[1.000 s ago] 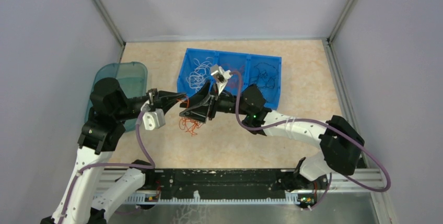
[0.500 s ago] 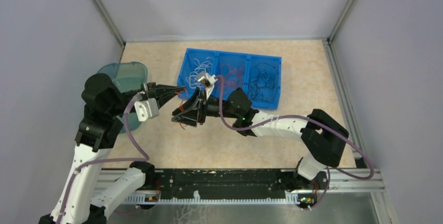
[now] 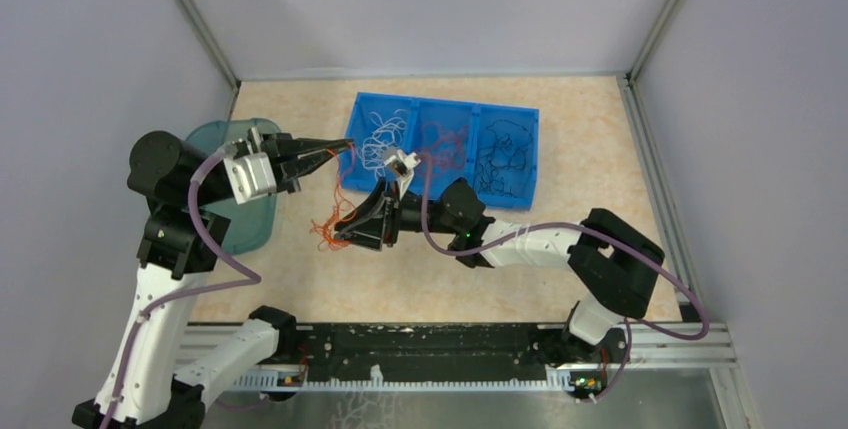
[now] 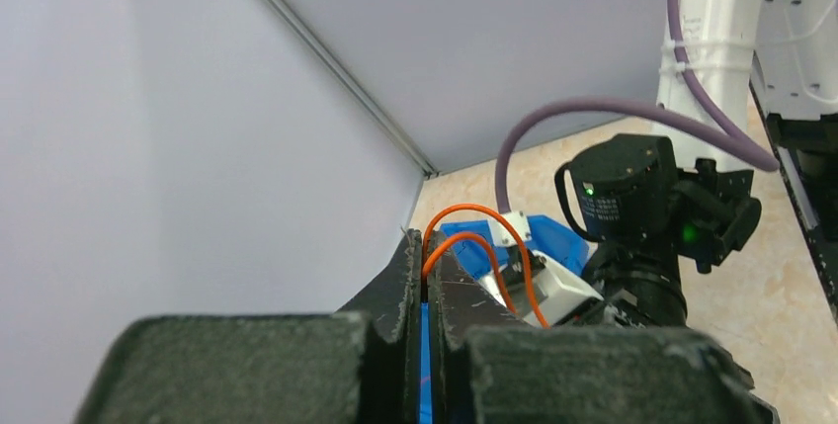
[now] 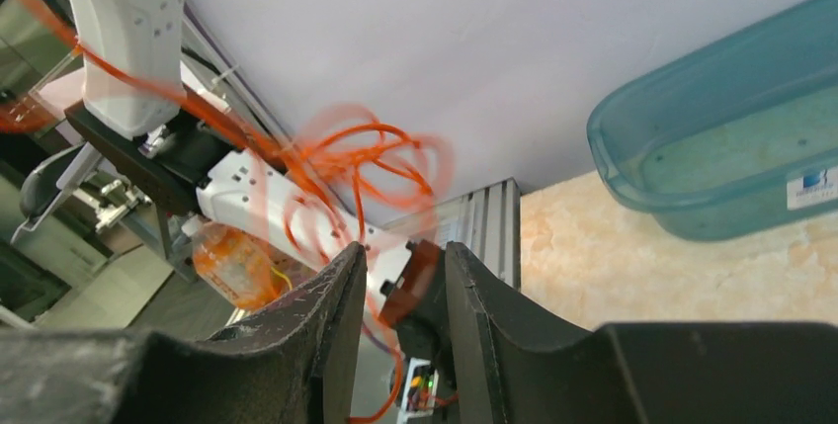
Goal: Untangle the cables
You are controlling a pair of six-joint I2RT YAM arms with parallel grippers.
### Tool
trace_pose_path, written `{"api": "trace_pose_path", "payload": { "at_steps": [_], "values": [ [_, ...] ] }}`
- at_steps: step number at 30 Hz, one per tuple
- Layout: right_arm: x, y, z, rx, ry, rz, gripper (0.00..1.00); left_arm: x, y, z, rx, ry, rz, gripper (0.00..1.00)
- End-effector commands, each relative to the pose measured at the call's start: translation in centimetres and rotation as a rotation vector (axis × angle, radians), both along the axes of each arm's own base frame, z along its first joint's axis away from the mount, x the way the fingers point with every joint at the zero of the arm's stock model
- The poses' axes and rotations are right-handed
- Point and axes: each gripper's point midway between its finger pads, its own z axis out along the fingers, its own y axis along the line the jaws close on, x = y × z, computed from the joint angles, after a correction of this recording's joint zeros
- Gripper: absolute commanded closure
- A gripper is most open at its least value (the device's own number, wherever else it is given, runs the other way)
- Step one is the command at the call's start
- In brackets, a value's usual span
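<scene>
Pinching orange cable [image 4: 469, 208], left claw [image 4: 426, 246] clamped; right claw [image 5: 400, 256] narrowly apart (orange tangle [image 5: 368, 162] at tips).

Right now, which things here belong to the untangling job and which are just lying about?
Job: orange cable tangle, left gripper pinching a strand, right gripper beside it, blue bin of sorted strands.
Lying about: teal tub, purple arm cables.

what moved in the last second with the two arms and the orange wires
The left pincer, shut on an orange cable, drew back and away toward the teal tub. The right pincer moved down a little, and the orange tangle is now strung between them. The blue bin and the tub stayed put.
</scene>
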Motion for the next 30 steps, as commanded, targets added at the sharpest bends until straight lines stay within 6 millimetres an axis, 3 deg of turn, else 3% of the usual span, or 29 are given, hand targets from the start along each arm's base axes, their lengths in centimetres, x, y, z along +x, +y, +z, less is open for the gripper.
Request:
{"api": "trace_pose_path", "payload": {
  "at_steps": [1, 11, 21, 30],
  "values": [
    [-0.8, -0.4, 0.8, 0.051, -0.021, 0.015, 0.64, -1.1, 0.0, 3.3, -0.075, -0.018, -0.029, 0.99],
    [-0.7, -1.2, 0.1, 0.013, -0.051, -0.028, 0.65, -1.1, 0.0, 4.3, -0.101, 0.000, -0.031, 0.99],
    [0.4, -1.6, -8.2, -0.132, 0.044, -0.109, 0.69, -2.0, 0.8, 10.6, -0.183, -0.149, -0.009, 0.99],
    [1.9, -3.2, -13.4, -0.274, 0.061, -0.236, 0.69, -3.2, 1.4, 13.5, -0.220, -0.216, -0.005, 1.00]
  ]
}}
